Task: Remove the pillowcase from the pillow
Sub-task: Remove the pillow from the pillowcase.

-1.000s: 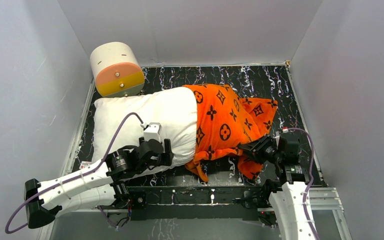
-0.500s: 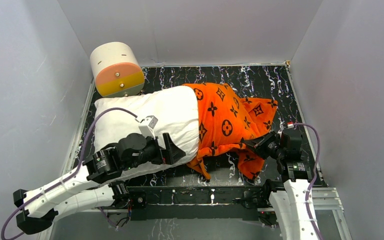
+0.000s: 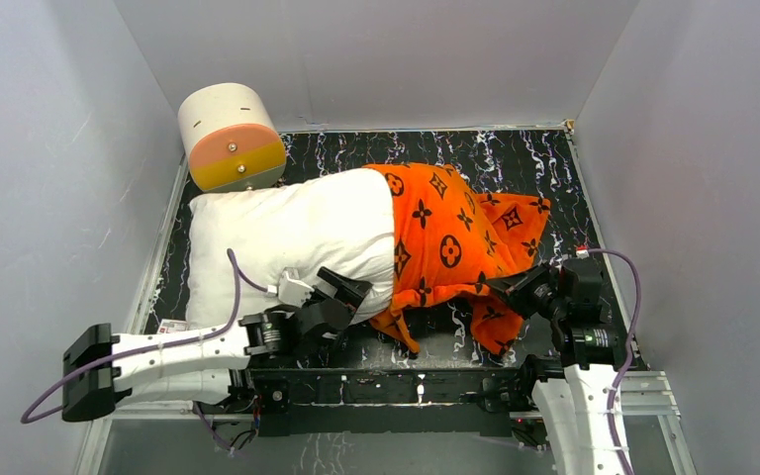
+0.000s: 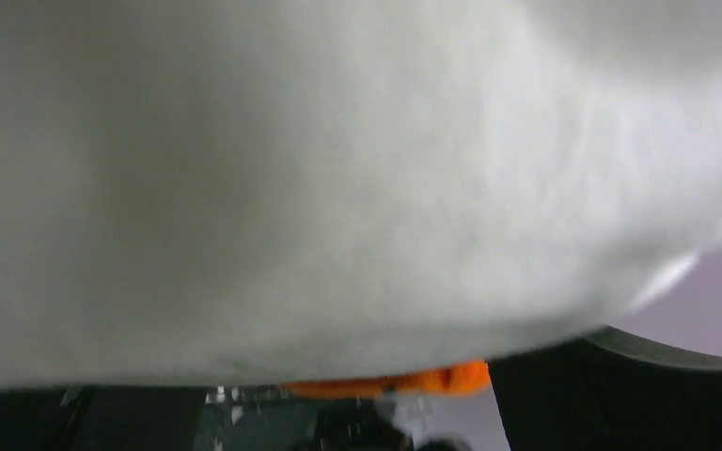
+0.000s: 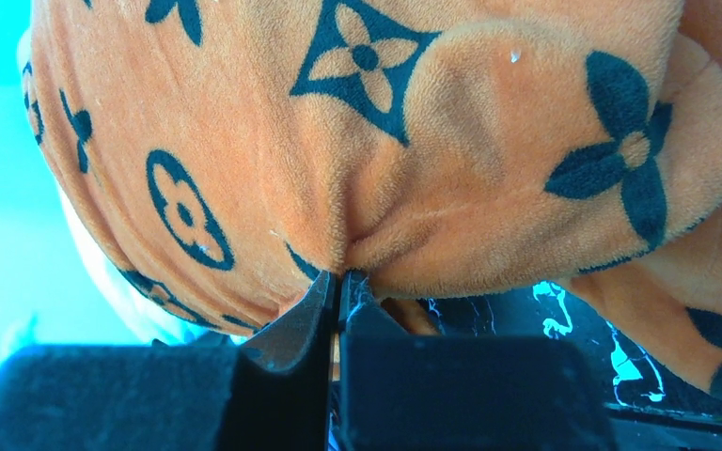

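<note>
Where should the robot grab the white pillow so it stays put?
Probably the bare near edge of the pillow, coming from the front with the open left gripper. That edge thins out to something jaws can pinch, while the middle is too plump and the right end is inside the pillowcase.

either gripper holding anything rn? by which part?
Right gripper is shut on a pinched fold of the pillowcase, on its near side. Left gripper is open against the pillow, holding nothing.
</note>
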Robot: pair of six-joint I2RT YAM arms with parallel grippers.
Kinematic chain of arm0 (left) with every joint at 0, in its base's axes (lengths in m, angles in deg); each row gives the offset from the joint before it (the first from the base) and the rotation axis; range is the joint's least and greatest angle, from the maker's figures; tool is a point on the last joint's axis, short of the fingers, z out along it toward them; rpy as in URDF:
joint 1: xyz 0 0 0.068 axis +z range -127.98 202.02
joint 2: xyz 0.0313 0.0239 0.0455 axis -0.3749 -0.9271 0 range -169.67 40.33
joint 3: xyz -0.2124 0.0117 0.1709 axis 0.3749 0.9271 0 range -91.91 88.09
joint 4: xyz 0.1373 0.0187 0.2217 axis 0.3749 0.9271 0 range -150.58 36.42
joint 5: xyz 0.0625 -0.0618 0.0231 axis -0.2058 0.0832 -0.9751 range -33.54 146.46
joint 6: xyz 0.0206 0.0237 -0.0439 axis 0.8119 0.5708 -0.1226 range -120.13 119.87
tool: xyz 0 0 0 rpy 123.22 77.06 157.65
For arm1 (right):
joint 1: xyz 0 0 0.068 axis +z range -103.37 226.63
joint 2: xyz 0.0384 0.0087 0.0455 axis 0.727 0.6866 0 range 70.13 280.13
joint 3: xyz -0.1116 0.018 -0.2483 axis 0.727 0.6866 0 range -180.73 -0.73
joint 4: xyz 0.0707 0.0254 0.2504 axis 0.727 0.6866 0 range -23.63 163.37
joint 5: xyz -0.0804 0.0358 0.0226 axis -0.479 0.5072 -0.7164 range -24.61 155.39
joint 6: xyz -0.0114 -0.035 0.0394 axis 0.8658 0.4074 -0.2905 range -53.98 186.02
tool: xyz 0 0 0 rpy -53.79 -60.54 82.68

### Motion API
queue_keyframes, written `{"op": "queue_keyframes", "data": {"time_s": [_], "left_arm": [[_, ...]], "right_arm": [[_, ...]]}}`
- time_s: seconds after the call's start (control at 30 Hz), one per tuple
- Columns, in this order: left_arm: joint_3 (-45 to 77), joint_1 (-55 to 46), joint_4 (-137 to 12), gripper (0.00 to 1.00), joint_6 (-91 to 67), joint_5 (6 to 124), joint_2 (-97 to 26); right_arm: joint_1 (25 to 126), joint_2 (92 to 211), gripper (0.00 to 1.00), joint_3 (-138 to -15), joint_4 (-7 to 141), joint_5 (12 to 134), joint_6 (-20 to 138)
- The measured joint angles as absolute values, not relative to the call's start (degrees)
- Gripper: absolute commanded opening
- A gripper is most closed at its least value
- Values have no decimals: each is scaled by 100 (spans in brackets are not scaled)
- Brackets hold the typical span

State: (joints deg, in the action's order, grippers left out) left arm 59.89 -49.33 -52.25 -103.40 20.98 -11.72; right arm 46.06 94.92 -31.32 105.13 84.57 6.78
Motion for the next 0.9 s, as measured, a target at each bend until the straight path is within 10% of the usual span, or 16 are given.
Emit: {"op": "queue_keyframes", "data": {"time_s": [0.1, 0.3, 0.63, 0.9], "left_arm": [[5401, -4975, -4357, 93, -10906, 1158, -1926], [4658, -5049, -3295, 0, -11146, 207, -2791], [4271, -5030, -652, 0, -11526, -759, -2807], [4319, -4964, -757, 0, -9970, -757, -1948]], "right_arm": [[4608, 9435, 8, -3198, 10655, 8453, 660], [4610, 9355, 7, -3465, 10872, 8330, 667], [4595, 9921, 5, -4461, 11038, 6691, 1589], [4579, 10476, 74, -4848, 10841, 7690, 2057]]}}
